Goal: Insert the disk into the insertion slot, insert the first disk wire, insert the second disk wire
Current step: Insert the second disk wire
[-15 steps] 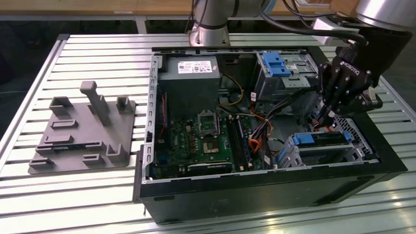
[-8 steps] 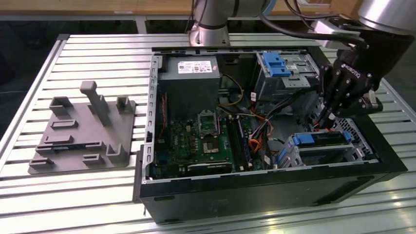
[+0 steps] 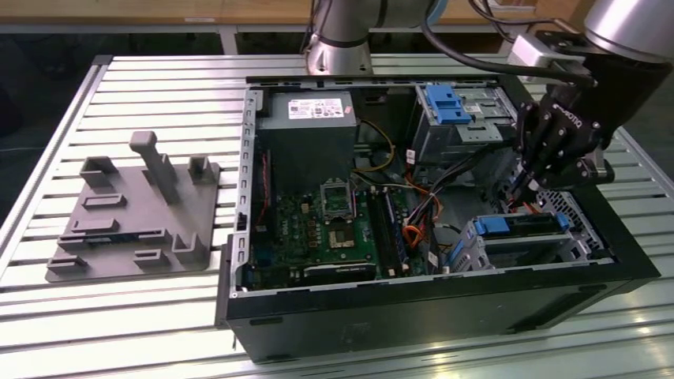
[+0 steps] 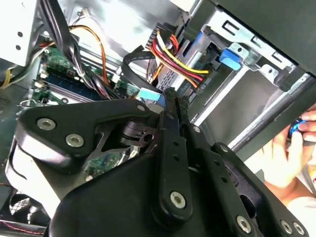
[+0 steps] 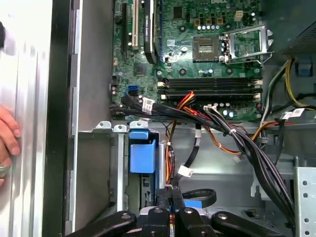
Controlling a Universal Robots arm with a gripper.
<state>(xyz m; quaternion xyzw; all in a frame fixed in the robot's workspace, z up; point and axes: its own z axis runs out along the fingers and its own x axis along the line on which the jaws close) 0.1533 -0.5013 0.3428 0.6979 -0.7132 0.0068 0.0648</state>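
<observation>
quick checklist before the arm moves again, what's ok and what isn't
1. Disk seated in the insertion slot: ok, its blue rail sits inside the cage.
2. Gripper jaws: ok, nearly closed just above the cage.
3. Anything held in the jaws: cannot tell.
4. Blue-tipped flat cable beside the jaws, plugged into the disk: cannot tell.
5. Wire bundle away from the cage: not ok, it runs close alongside and could snag.
6. Person's hand out of the case: ok, it is held up above the table outside the case wall, though close.
</observation>
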